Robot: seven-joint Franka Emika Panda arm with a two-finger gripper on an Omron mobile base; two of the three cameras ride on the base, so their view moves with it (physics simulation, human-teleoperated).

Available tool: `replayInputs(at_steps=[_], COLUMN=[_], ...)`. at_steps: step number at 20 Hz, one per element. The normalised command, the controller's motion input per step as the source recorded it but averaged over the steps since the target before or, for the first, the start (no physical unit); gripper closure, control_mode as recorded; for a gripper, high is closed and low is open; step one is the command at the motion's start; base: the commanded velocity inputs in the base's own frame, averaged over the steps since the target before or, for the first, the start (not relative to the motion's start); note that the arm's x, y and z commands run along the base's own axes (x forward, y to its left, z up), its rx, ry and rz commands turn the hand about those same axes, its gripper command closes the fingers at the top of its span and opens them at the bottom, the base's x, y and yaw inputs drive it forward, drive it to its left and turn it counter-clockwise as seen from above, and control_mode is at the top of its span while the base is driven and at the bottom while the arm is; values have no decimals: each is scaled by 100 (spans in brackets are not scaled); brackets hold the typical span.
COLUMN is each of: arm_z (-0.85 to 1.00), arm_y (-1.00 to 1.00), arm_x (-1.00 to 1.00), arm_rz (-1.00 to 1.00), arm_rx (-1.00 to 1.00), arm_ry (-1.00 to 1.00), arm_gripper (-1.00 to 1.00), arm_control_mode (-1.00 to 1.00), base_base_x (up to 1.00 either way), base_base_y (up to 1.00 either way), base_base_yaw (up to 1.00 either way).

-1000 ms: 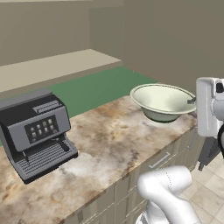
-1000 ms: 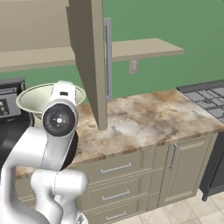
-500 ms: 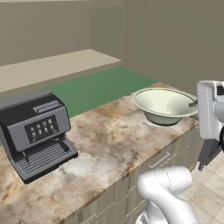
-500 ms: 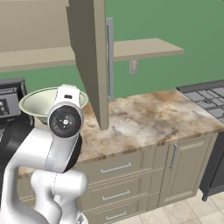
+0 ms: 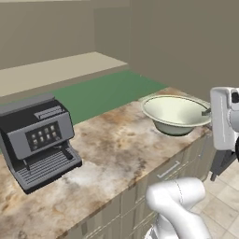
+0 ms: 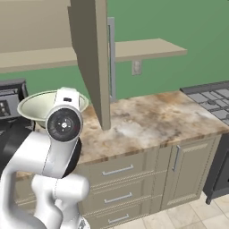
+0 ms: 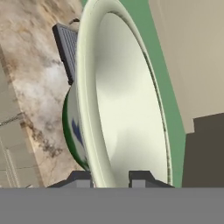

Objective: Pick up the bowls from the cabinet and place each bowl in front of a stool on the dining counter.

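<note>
Fingers (image 7: 111,178) pinch the rim of a round cream-white ceramic bowl (image 5: 176,112), held just above the mottled stone table (image 5: 107,158) beside a grey coffee machine (image 5: 37,140); carrying it to the dining counter looks next.

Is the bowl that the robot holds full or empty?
Empty. The bowl shows only its bare cream inside in the left base view and the hand view; the pincer is shut on its rim.
</note>
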Motion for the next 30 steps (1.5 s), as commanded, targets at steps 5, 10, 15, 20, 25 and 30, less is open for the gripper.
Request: replayInputs(at_steps=[5, 10, 15, 20, 25, 30], arm_z=[0, 0, 0, 0, 0, 0], arm_y=[0, 0, 0, 0, 0, 0], arm_x=[0, 0, 0, 0, 0, 0], arm_rz=[0, 0, 0, 0, 0, 0], arm_rx=[0, 0, 0, 0, 0, 0], arm_ry=[0, 0, 0, 0, 0, 0], arm_gripper=[100, 100, 100, 100, 100, 100], arm_control_mode=[100, 100, 100, 100, 100, 100], base_base_x=[-91, -99, -100, -78, -7, -7], base_base_y=[0, 0, -14, -32, -21, -6], base_base_yaw=[-3, -18, -53, -66, -92, -94])
